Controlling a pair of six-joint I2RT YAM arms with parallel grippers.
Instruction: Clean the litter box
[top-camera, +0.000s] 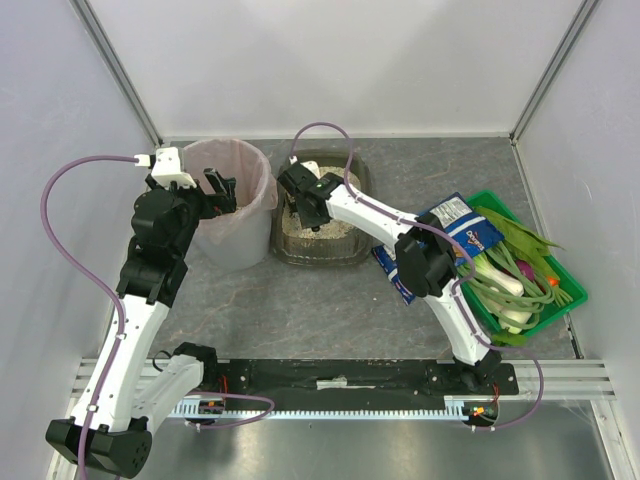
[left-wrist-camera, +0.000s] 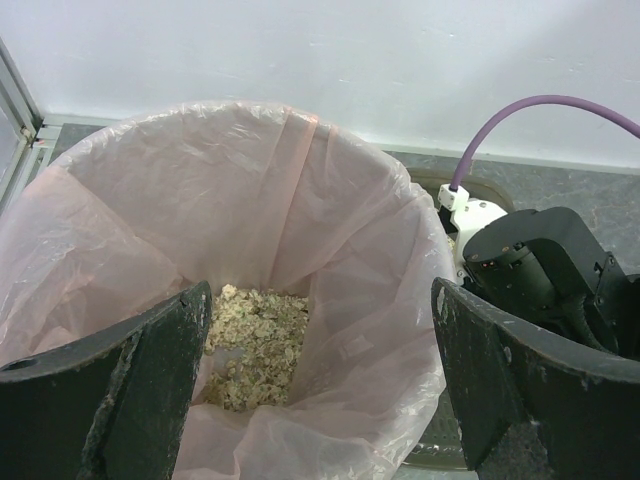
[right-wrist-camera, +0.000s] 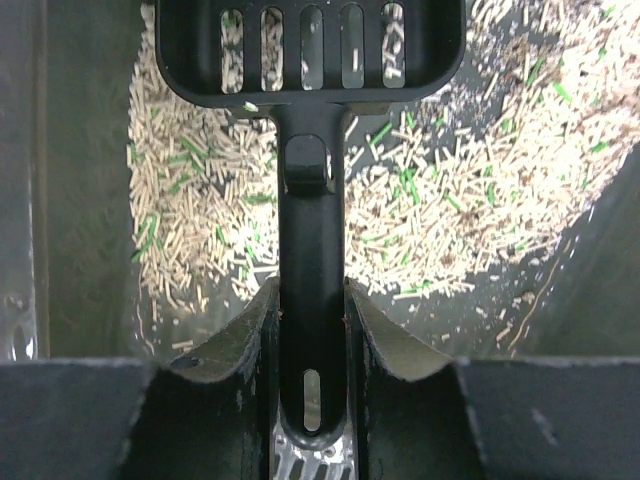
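the litter box (top-camera: 320, 257) sits mid-table, just beside the one pink-lined bin (left-wrist-camera: 330, 230). our right gripper (right-wrist-camera: 312, 295) pinches the one scoop (right-wrist-camera: 312, 215) by its handle over the granules. we should hold it level and sift slowly. our left gripper (left-wrist-camera: 320, 360) hangs spread wide above the bin.

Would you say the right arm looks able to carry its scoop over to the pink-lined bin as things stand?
Probably not cleanly: the bin stands beside the litter box, but the open left gripper hangs over its mouth, in the way of the scoop.
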